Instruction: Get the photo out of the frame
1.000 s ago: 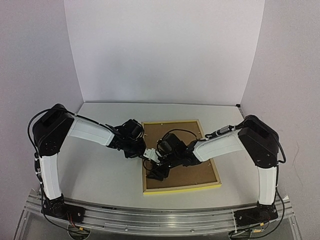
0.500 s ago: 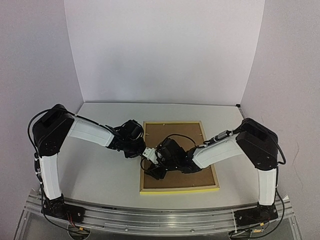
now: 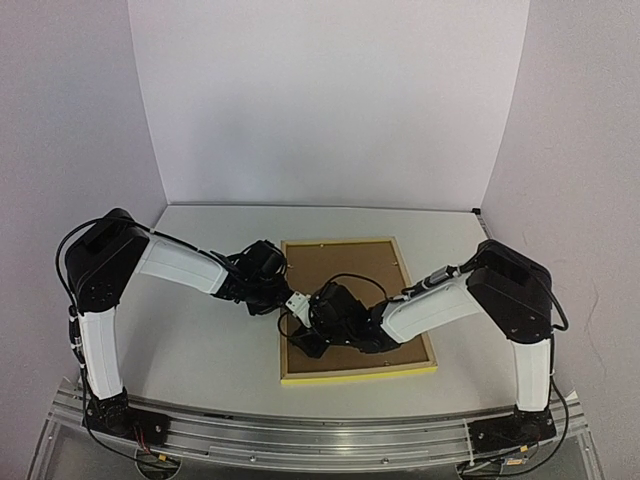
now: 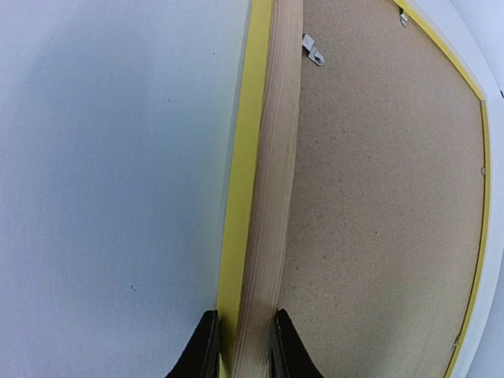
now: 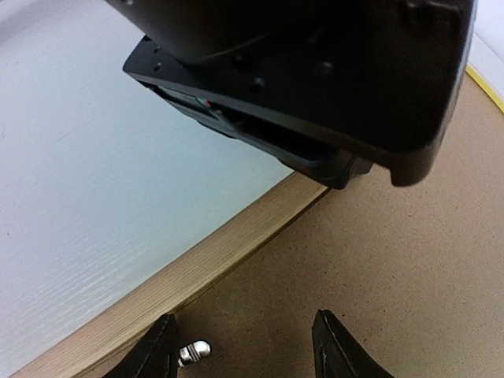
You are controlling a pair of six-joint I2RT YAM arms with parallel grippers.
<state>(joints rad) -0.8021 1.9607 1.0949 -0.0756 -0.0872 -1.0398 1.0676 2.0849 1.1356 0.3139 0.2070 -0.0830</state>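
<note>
Bright yellow frame, pale wood-grain inner rim. Backing board speckled brown, silver clip on it. Table plain white-grey. Left arm and right arm: white shells, black joints. Backdrop white.

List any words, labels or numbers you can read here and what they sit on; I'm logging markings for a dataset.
None: no view shows readable text. The frame, its brown backing board, the left arm and the right arm carry no visible lettering.
</note>
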